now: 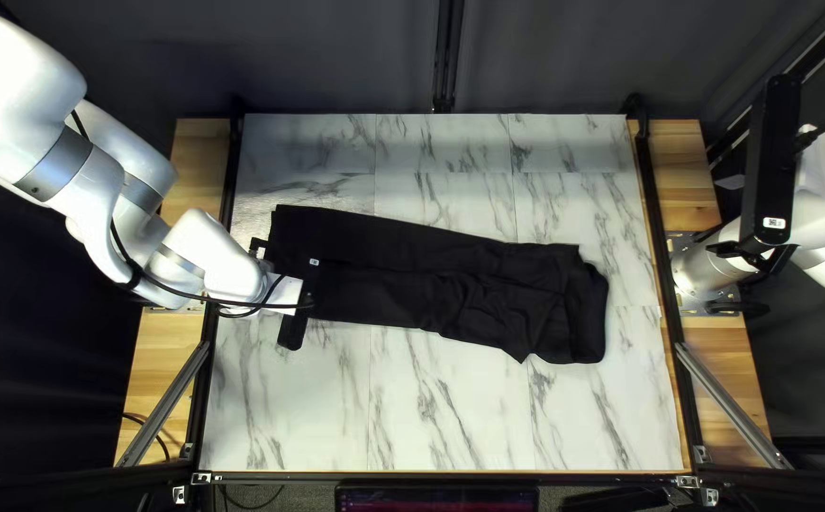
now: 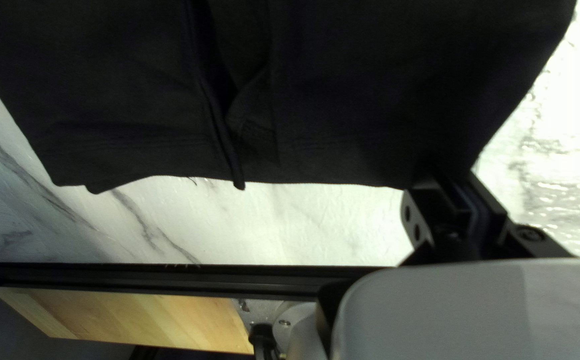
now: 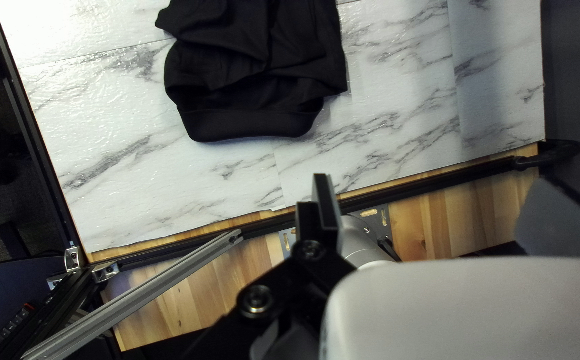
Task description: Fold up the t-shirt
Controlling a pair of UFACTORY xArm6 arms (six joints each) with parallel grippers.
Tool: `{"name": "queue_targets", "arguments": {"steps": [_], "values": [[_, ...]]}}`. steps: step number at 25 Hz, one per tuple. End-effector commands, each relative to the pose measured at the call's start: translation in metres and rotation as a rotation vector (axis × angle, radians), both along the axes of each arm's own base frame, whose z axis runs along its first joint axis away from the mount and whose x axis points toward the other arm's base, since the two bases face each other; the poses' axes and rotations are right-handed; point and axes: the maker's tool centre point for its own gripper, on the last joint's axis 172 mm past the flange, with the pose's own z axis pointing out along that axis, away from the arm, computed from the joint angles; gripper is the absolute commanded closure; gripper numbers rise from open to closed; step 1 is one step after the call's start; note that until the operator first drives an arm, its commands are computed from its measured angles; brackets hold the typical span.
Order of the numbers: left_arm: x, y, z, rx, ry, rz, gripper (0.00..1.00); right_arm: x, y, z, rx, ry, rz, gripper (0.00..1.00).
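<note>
With the t-shirt [image 1: 441,284] a long folded band across the middle of the table [image 1: 455,412], the left gripper [image 1: 277,290] at the end by its base — grip on the hem impossible to tell — and the right gripper [image 3: 435,200] closed, empty, well apart, a one-ended pull may spill the layers.

The t-shirt [image 1: 441,284] lies on the table [image 1: 455,412] as a long folded strip. It runs from left of centre toward the right, slanting slightly toward the near edge. The left arm [image 1: 192,263] reaches in over the table's left edge and meets the strip's left end. The right arm [image 1: 711,270] stands beyond the right edge, well apart from the t-shirt.
</note>
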Motion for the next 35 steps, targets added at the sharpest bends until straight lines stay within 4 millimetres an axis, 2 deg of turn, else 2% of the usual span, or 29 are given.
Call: {"name": "queue_targets", "arguments": {"steps": [1,10,17,23,32,35], "values": [[0.012,-0.005,0.013,0.016,-0.006,-0.021,0.97,0.0,0.0,0.0,0.0,0.0,0.0,0.0],[0.046,0.007,0.024,0.037,-0.026,-0.078,0.99,0.0,0.0,0.0,0.0,0.0,0.0,0.0],[0.086,0.022,0.027,0.037,-0.042,-0.127,0.99,0.0,0.0,0.0,0.0,0.0,0.0,0.0],[0.128,0.027,0.029,0.033,-0.06,-0.185,0.99,0.0,0.0,0.0,0.0,0.0,0.0,0.0],[0.19,0.02,0.023,0.007,-0.082,-0.273,1.0,0.0,0.0,0.0,0.0,0.0,0.0,0.0],[0.211,0.021,0.012,-0.008,-0.078,-0.305,1.0,0.0,0.0,0.0,0.0,0.0,0.0,0.0]]}}
